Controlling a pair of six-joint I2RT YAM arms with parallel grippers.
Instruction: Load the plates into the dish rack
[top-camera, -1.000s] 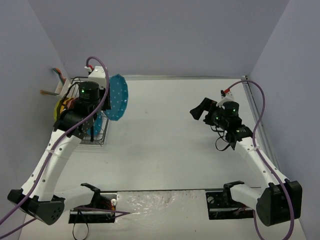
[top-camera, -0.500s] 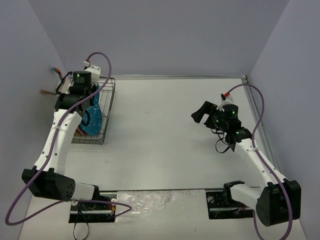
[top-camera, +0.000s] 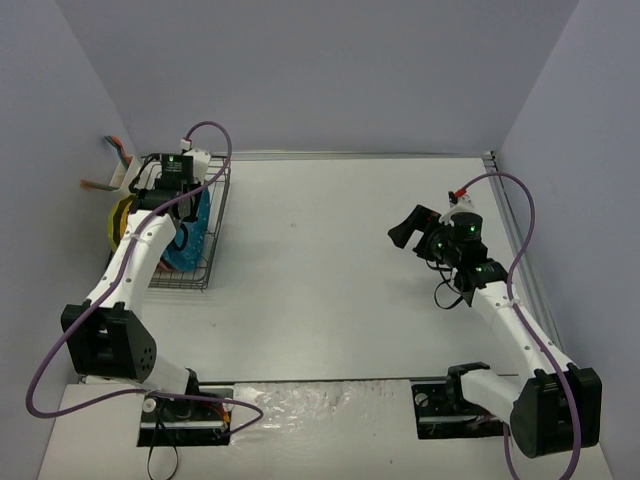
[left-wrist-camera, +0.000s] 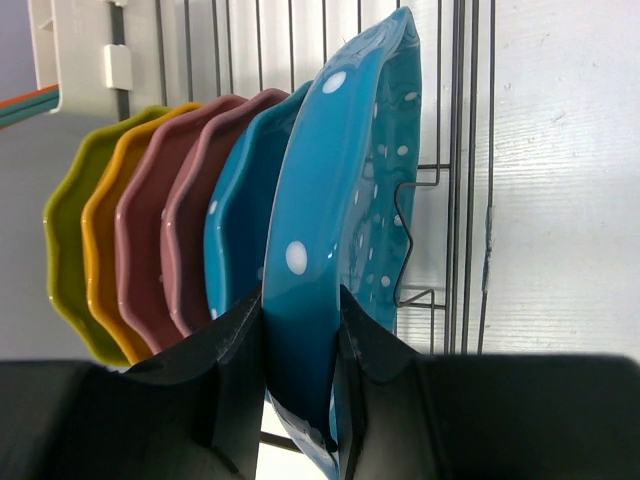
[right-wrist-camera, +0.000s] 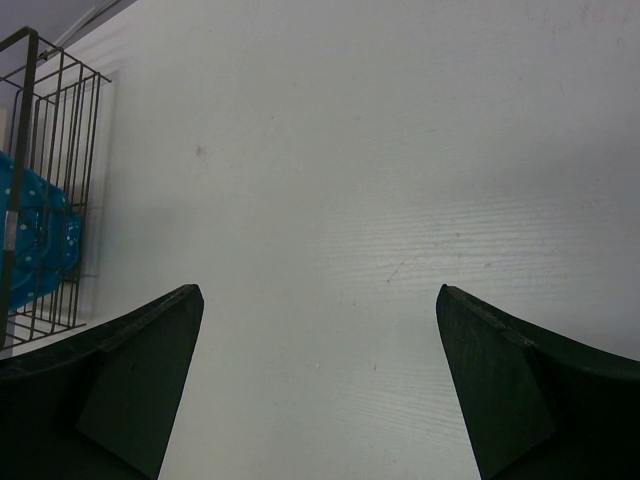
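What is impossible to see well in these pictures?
- Left wrist view: the left pincer hides the bottom edge of the blue plate, so its seating in the rack is unclear.
- Top view: the left arm covers most of the other plates, so they cannot be counted.
- Right wrist view: the left edge cuts off the rack.

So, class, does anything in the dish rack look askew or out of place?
Nothing stands out. Five plates stand on edge in the dish rack, and the left gripper holds a sixth, turquoise plate beside them.
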